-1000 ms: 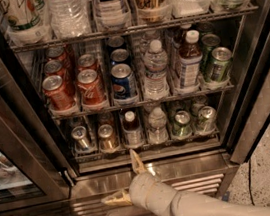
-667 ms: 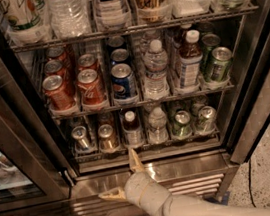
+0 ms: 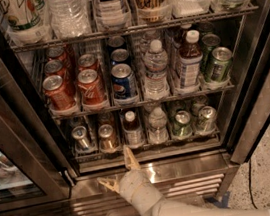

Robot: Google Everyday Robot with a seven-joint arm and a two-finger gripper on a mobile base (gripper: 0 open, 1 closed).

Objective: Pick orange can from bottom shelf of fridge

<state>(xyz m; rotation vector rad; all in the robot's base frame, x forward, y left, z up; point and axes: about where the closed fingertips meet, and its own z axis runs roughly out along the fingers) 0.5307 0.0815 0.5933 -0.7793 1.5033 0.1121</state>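
The orange can point(image 3: 107, 137) stands second from the left at the front of the bottom shelf point(image 3: 147, 154) of the fridge point(image 3: 252, 77), next to a silver-grey can point(image 3: 81, 137) on its left. My gripper point(image 3: 119, 170) is open and empty. It hangs just in front of and below the shelf's steel front edge, over the fridge base. Its upper finger point(image 3: 130, 157) points up toward the orange can, just below and slightly right of it, not touching. The pale arm point(image 3: 181, 214) comes in from the bottom right.
Right of the orange can stand a dark bottle point(image 3: 132, 129), a water bottle point(image 3: 157, 125) and two green cans point(image 3: 182, 124). The rack above holds red cola cans point(image 3: 89, 88) and a blue can point(image 3: 123, 83). The open door frame point(image 3: 11, 123) stands at right.
My gripper has moved forward and a little left, closer to the bottom shelf's front edge below the orange can. The cans have not moved.
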